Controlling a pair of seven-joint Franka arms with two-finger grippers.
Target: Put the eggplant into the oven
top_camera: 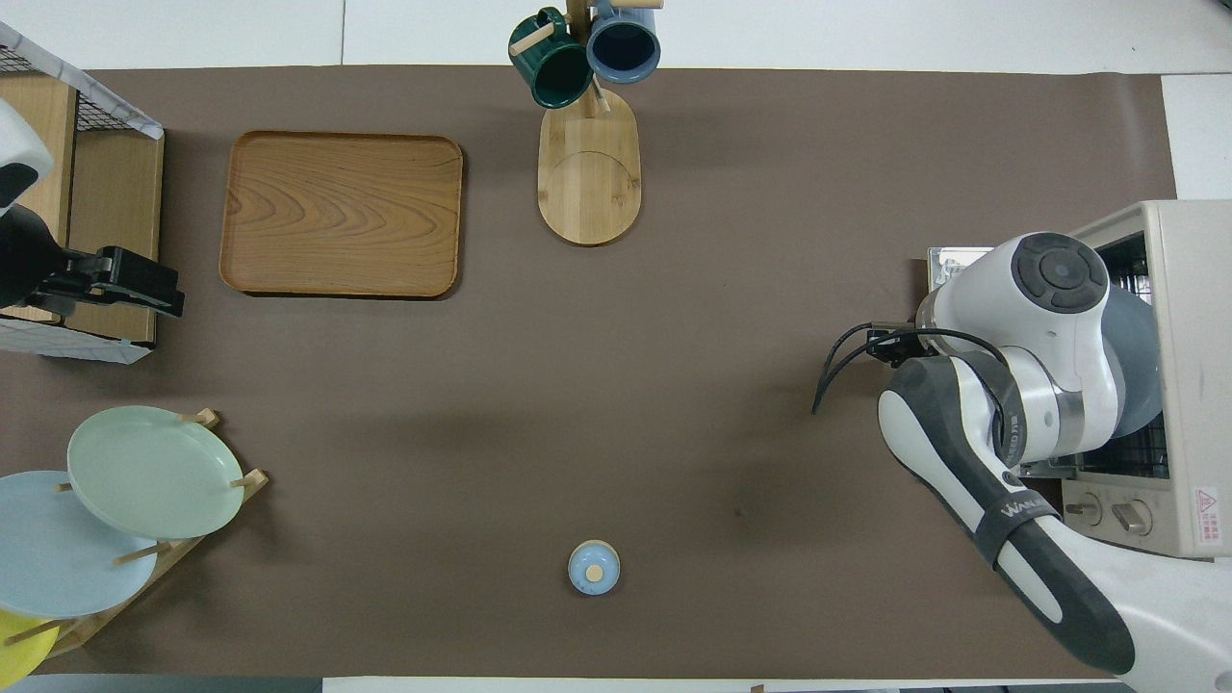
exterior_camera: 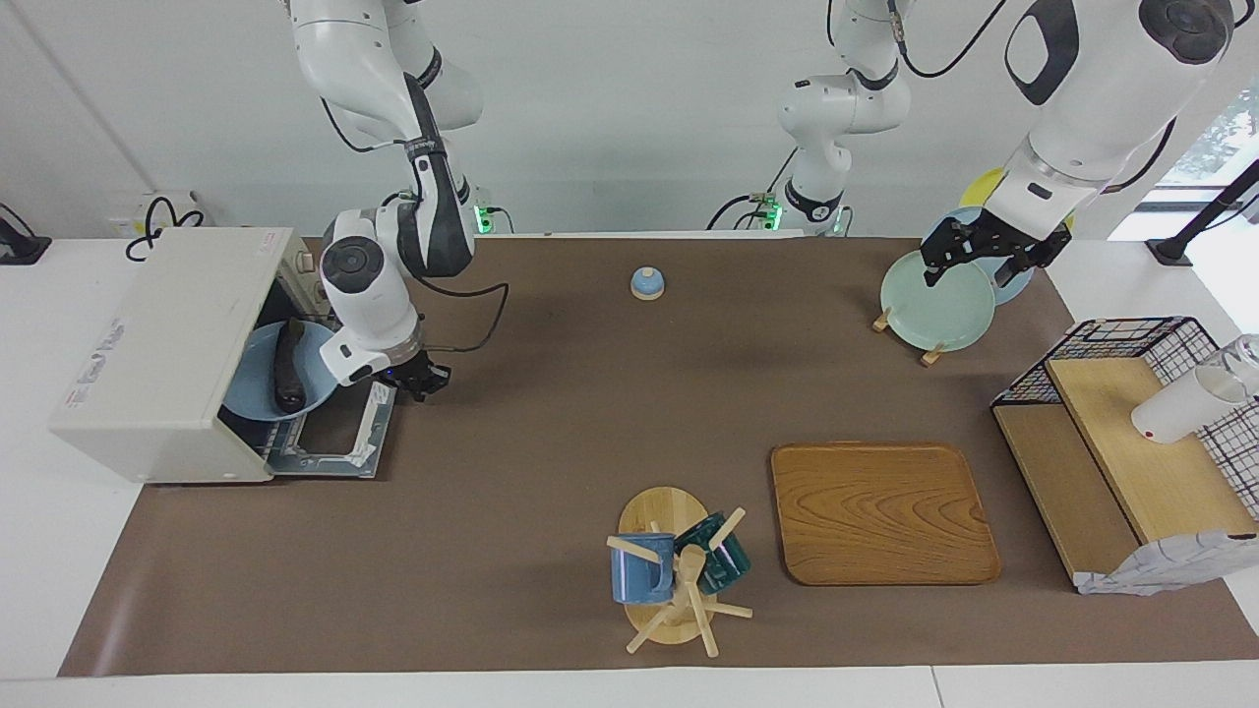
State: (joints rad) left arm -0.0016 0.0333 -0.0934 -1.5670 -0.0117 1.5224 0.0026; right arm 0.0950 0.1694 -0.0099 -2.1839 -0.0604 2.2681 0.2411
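Observation:
The eggplant [exterior_camera: 288, 369] is dark and slender and lies on a blue plate [exterior_camera: 258, 398]. The plate sits in the mouth of the off-white oven [exterior_camera: 148, 344], partly inside and partly out over the dropped-open door [exterior_camera: 334, 438]. My right gripper [exterior_camera: 423, 379] hangs just off the door's edge, beside the plate and apart from the eggplant. In the overhead view the right arm [top_camera: 1020, 385] covers the eggplant and only the plate's rim [top_camera: 1141, 356] and the oven [top_camera: 1189, 318] show. My left gripper [exterior_camera: 984, 258] waits open and empty high up near the wire shelf.
A plate rack [exterior_camera: 934, 300] holds green, blue and yellow plates at the left arm's end, beside a wire shelf [exterior_camera: 1131, 433] with a white cup. A wooden tray [exterior_camera: 880, 511], a mug tree [exterior_camera: 679, 570] and a small blue knob lid [exterior_camera: 646, 283] stand on the brown mat.

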